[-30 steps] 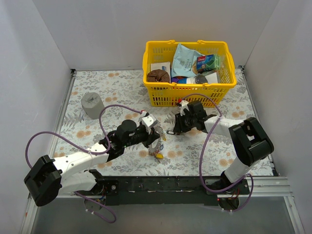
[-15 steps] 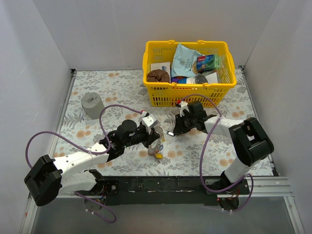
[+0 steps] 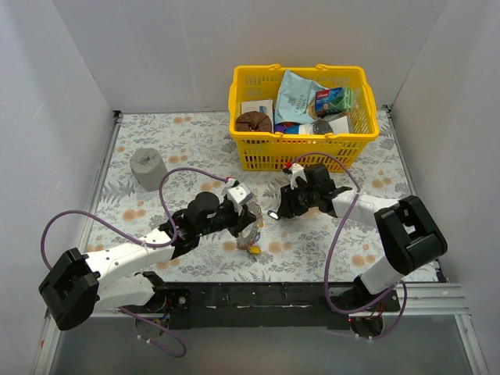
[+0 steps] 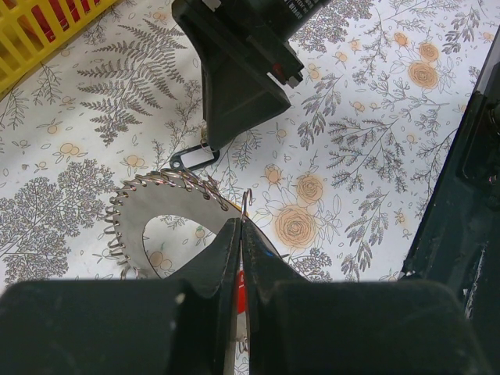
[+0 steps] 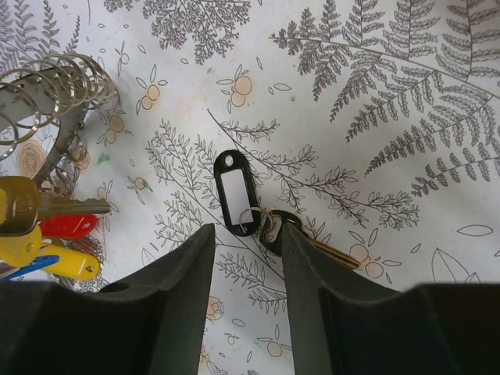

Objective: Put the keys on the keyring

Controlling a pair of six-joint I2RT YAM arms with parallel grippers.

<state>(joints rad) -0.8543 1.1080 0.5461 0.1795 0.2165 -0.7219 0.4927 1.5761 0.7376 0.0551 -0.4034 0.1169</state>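
Observation:
The keyring [image 4: 168, 215], a flat silver ring edged with many small wire loops, is pinched at its rim by my shut left gripper [image 4: 241, 223], held well above the table [image 3: 251, 223]. Keys with yellow, red and blue tags [image 5: 47, 234] hang from it; a yellow one also shows in the top view [image 3: 254, 250]. A key [image 5: 332, 251] with a black tag [image 5: 234, 195] lies flat on the table. My right gripper [image 5: 246, 231] is open and straddles that tag's small ring, fingers down beside it. It shows in the top view [image 3: 281, 208] just right of the left gripper.
A yellow basket [image 3: 301, 155] full of packets stands right behind the right gripper. A grey cylinder [image 3: 147, 168] stands at the left. The table carries a floral cloth [image 3: 180, 133]. White walls close in the left, back and right sides.
The right arm has shifted slightly, its elbow swinging right, with the gripper staying over the black-tagged key. The left gripper and keyring have held still.

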